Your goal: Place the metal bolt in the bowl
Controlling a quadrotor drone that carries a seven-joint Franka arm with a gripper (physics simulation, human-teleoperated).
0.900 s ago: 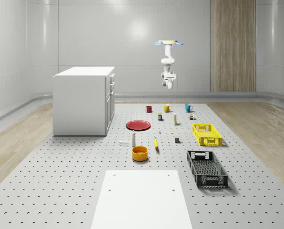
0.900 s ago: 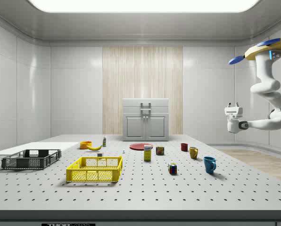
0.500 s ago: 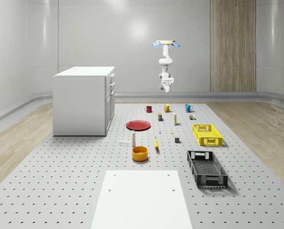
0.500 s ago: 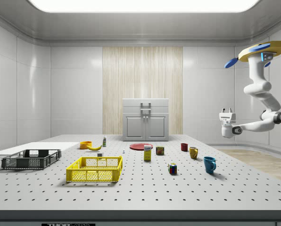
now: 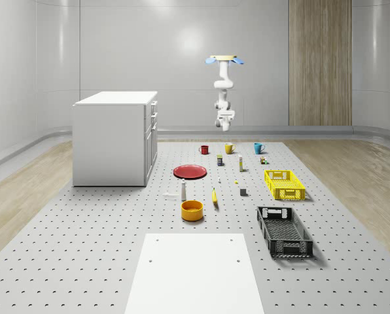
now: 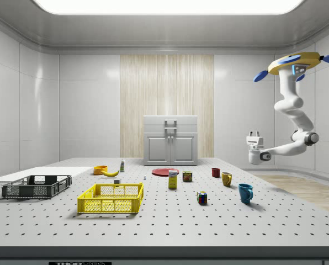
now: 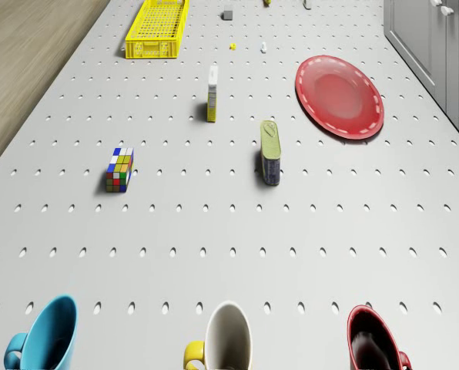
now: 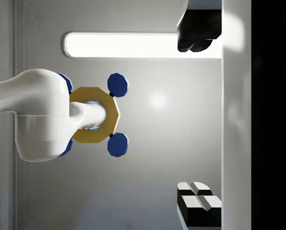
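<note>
The metal bolt point(image 7: 263, 48) — a tiny pale piece — lies on the surface point(image 5: 84, 248) between the red plate point(image 7: 340, 96) and the yellow crate point(image 7: 157, 29), well apart from the orange bowl point(image 5: 192, 210). The drone point(image 6: 294, 59) hovers high near the mugs' point(image 6: 245, 192) end; its gripper point(image 6: 255, 134) points upward, fingers point(image 8: 196, 42) spread wide, empty.
</note>
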